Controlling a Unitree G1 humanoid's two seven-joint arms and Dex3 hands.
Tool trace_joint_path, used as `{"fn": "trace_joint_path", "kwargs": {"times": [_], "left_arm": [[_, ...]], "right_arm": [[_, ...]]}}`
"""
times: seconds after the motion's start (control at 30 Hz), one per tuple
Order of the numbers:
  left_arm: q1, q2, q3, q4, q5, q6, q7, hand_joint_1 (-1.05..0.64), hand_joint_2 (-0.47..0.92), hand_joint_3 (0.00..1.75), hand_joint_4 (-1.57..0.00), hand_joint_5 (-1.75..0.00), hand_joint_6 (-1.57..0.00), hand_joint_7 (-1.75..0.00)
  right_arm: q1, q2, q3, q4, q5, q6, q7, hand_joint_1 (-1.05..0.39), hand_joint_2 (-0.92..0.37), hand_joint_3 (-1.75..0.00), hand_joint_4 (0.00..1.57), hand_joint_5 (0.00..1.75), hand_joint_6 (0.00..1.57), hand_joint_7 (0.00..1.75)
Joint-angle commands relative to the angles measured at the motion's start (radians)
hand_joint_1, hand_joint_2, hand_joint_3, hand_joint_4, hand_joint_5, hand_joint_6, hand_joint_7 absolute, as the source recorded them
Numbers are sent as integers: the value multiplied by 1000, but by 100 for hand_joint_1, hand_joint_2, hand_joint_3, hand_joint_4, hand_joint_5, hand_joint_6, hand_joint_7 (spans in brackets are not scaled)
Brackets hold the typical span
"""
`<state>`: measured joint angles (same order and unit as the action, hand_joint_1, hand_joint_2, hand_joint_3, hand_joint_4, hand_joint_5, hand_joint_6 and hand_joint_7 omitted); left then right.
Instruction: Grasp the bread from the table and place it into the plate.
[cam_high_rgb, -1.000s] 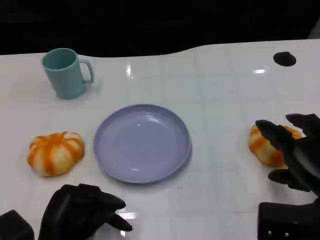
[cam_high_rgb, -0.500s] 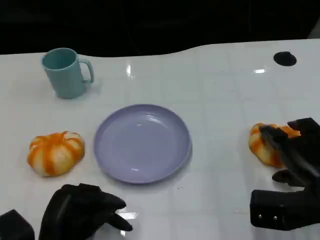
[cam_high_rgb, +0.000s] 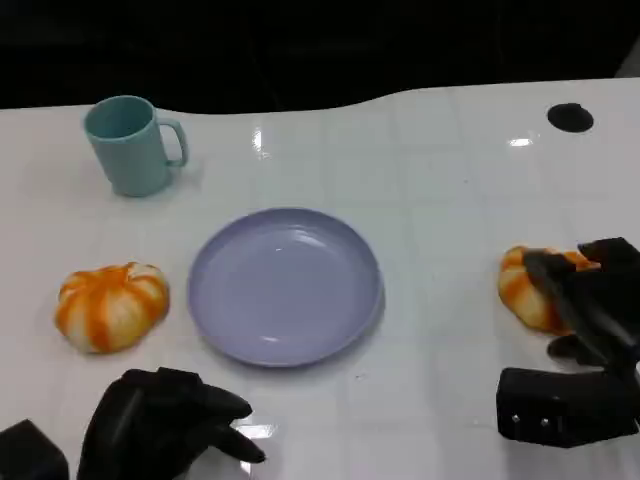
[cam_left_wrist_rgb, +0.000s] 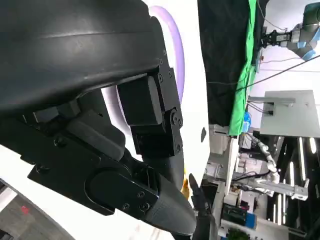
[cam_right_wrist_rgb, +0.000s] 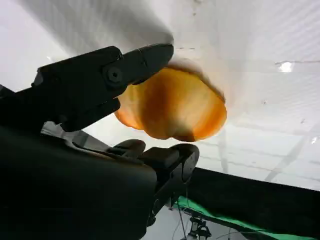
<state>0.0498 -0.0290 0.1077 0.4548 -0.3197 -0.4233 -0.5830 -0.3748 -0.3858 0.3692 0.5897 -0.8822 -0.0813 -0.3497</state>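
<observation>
An orange-and-white striped bread (cam_high_rgb: 524, 288) lies on the white table at the right. My right hand (cam_high_rgb: 592, 300) is wrapped over its right side, and in the right wrist view the fingers (cam_right_wrist_rgb: 107, 80) are closing on the bread (cam_right_wrist_rgb: 172, 105) from two sides. A second striped bread (cam_high_rgb: 110, 305) sits at the left, untouched. The lilac plate (cam_high_rgb: 285, 285) stands empty in the middle, and its rim (cam_left_wrist_rgb: 178, 55) shows in the left wrist view. My left hand (cam_high_rgb: 165, 420) hovers above the table near the front edge with curled fingers and nothing in them.
A teal mug (cam_high_rgb: 130, 145) stands at the back left. A round black hole (cam_high_rgb: 569, 117) marks the table at the back right. The table's far edge runs along the dark background.
My right hand has come down over the right bread and its fingers are closing in on it. The left hand, plate, mug and left bread have not moved.
</observation>
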Motion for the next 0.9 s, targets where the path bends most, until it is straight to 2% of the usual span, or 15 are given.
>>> {"fn": "trace_joint_path", "kwargs": {"times": [0.03, 0.13, 0.23, 0.3, 0.4, 0.43, 0.47, 0.5, 0.53, 0.57, 0.6, 0.63, 0.77, 0.9], "left_arm": [[8, 14, 7, -6, -7, 2, 2, -105, 77, 0, -157, -37, -157, -16], [7, 14, 6, -6, -5, 0, 4, -105, 77, 0, -157, -37, -157, -15], [7, 12, 6, -3, -7, 1, 3, -105, 77, 0, -157, -37, -157, -15], [6, 12, 5, 2, -3, -11, 2, -105, 77, 0, -157, -37, -157, -15], [7, 10, 4, -3, -1, -9, 5, -105, 76, 0, -157, -37, -157, -15], [8, 9, 3, -6, -1, -7, 8, -105, 76, 0, -157, -37, -157, -15], [9, 8, 3, -9, 0, -6, 10, -105, 76, 0, -157, -37, -157, -15], [9, 8, 2, -9, 1, -7, 11, -105, 76, 0, -157, -37, -157, -15], [9, 7, 2, -8, 2, -10, 12, -105, 77, 0, -157, -37, -157, -15], [8, 7, 2, -6, 5, -14, 13, -105, 77, 0, -157, -37, -157, -15], [9, 7, 2, -6, 7, -17, 14, -105, 77, 0, -157, -37, -157, -15], [10, 7, 1, -7, 8, -19, 14, -105, 77, 0, -157, -37, -157, -15], [14, 6, 0, -12, 2, -16, 9, -105, 76, 0, -157, -36, -157, -15], [20, 6, -3, -21, 5, -16, 12, -105, 76, 0, -157, -36, -157, -15]], "right_arm": [[-5, -12, -9, 39, 59, -91, -65, -4, -77, 0, 106, 104, 126, 5], [-6, -18, -8, 46, 78, -130, -75, 2, -77, 0, 104, 124, 137, 5], [-3, -29, -5, 46, 80, -165, -99, 3, -84, -3, 103, 141, 144, 6], [5, -27, -20, 35, 105, -186, -98, 6, -85, -4, 95, 162, 149, 8], [18, -31, -32, 6, 124, -201, -97, 8, -84, -5, 90, 173, 152, 12], [21, -35, -30, -4, 120, -202, -101, 8, -84, -7, 90, 174, 149, 22], [25, -38, -30, -14, 120, -209, -107, 7, -81, -12, 90, 173, 137, 44], [30, -39, -32, -23, 122, -215, -110, 9, -74, -24, 91, 173, 120, 79], [34, -40, -33, -33, 123, -216, -109, 10, -65, -39, 91, 172, 111, 96], [37, -40, -35, -39, 123, -218, -112, 10, -58, -54, 92, 172, 107, 105], [39, -40, -36, -42, 123, -221, -116, 10, -48, -71, 93, 170, 107, 104], [41, -41, -36, -44, 122, -222, -119, 11, -43, -78, 94, 170, 107, 103], [46, -44, -37, -54, 111, -226, -141, 12, -39, -82, 94, 170, 108, 97], [50, -47, -40, -54, 123, -301, -200, 19, -33, -87, 97, 173, 101, 124]]}}
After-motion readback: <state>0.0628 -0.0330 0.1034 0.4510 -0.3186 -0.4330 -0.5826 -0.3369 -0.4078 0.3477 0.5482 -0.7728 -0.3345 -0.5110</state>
